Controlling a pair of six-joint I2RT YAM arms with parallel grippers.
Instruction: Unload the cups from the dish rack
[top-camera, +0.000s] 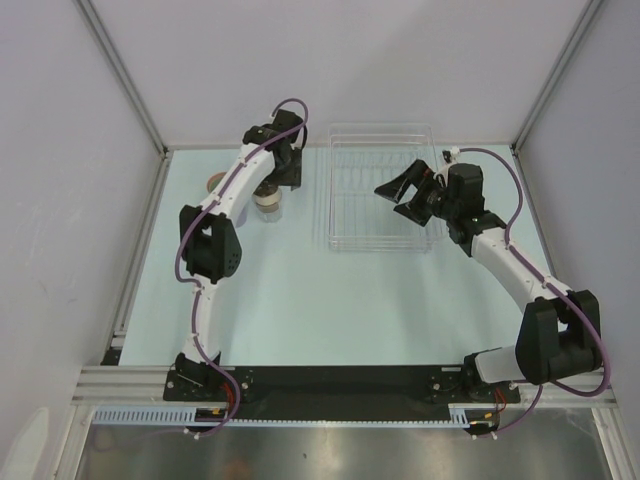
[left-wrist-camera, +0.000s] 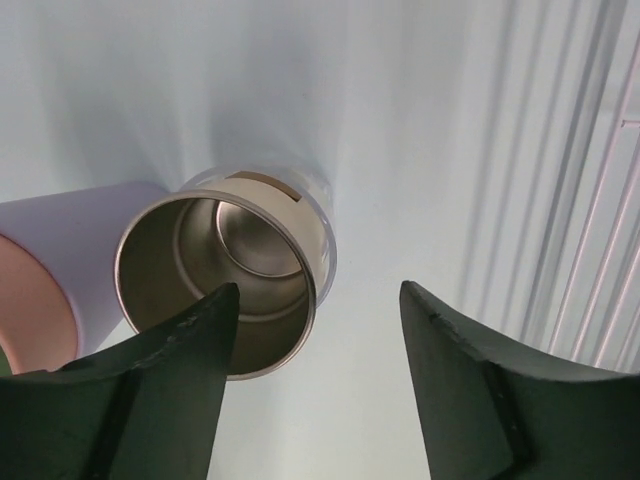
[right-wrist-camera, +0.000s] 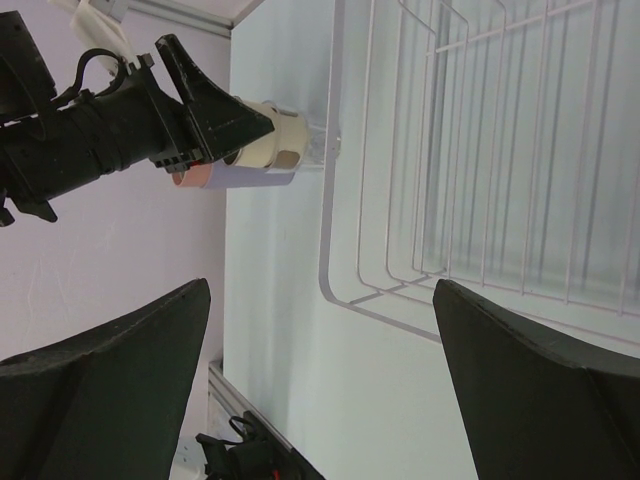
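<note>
The clear dish rack (top-camera: 380, 186) stands at the back middle, and no cup shows inside it. A beige-tan cup (top-camera: 268, 200) stands upright on the table left of the rack, mouth up in the left wrist view (left-wrist-camera: 225, 290). A lilac cup (left-wrist-camera: 70, 235) stands beside it with a salmon-pink patch (left-wrist-camera: 30, 310) at its end. My left gripper (top-camera: 285, 178) hangs open and empty just right of the beige cup (right-wrist-camera: 272, 138). My right gripper (top-camera: 390, 200) is open and empty over the rack's middle.
The rack's ribs fill the right edge of the left wrist view (left-wrist-camera: 600, 200), and its rounded corner shows in the right wrist view (right-wrist-camera: 335, 290). Grey walls close the table's back and sides. The black base rail (top-camera: 340, 380) runs along the near edge.
</note>
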